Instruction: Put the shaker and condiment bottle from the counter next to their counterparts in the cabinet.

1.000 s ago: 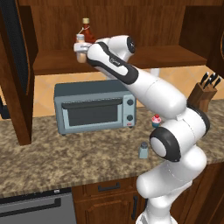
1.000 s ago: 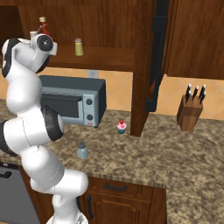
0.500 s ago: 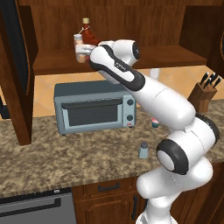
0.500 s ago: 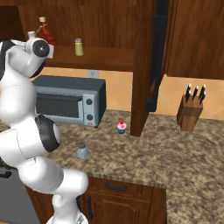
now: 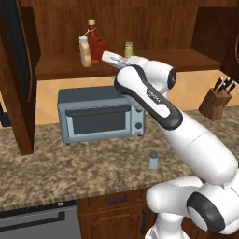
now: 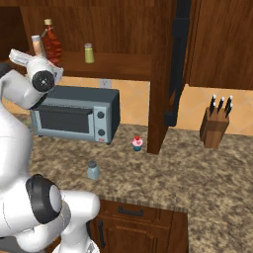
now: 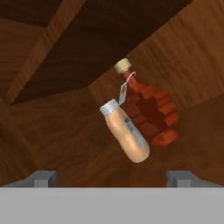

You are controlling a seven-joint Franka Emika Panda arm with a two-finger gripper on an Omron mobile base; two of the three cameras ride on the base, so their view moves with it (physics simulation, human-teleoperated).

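The gripper (image 7: 112,177) has its fingers apart, holding nothing, and the condiment bottle (image 7: 125,137) stands just ahead of it, touching the red leaf bottle (image 7: 153,112).

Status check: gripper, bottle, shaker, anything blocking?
Gripper open, clear of the condiment bottle. Bottle upright on the cabinet shelf beside the red leaf bottle. Shaker on the counter. Nothing blocking.
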